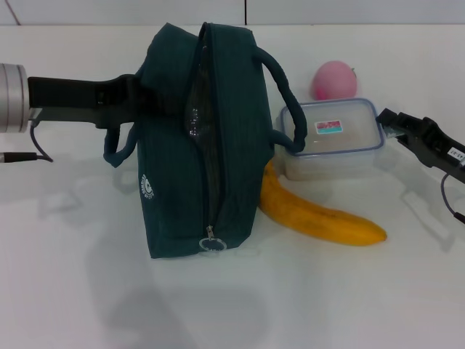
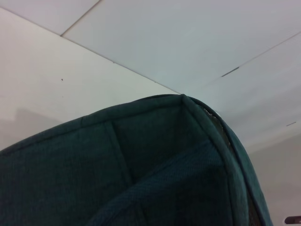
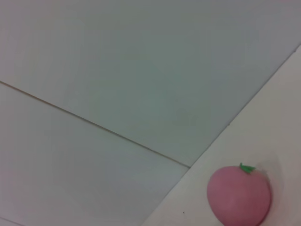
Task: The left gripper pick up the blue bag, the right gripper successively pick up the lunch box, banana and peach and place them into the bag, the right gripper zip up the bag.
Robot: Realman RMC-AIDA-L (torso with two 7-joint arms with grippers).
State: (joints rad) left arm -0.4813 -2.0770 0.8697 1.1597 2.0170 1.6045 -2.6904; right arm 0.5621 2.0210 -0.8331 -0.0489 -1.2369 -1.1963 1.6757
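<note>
- Bag (image 1: 196,138), dark teal, stands mid-table, zipper slit up and partly open so items can drop in.
- Left gripper (image 1: 134,98) reaches in level from 9 o'clock to bag's side; jaw state cannot be told.
- Right gripper (image 1: 389,122) at 3 o'clock, just beside lunch box (image 1: 334,138); jaw state cannot be told.
- Banana (image 1: 320,217) at 5 o'clock, peach (image 1: 334,80) at 1 o'clock, both outside bag.

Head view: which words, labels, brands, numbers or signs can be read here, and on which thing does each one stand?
No text can be read as words.
Blue bag: a small round white logo on its side, lettering too small to read.
Lunch box: a sticker with red and teal bands on the lid, print blurred.
Right gripper: a small white label on the arm, unreadable.
Banana and peach: no marks.
</note>
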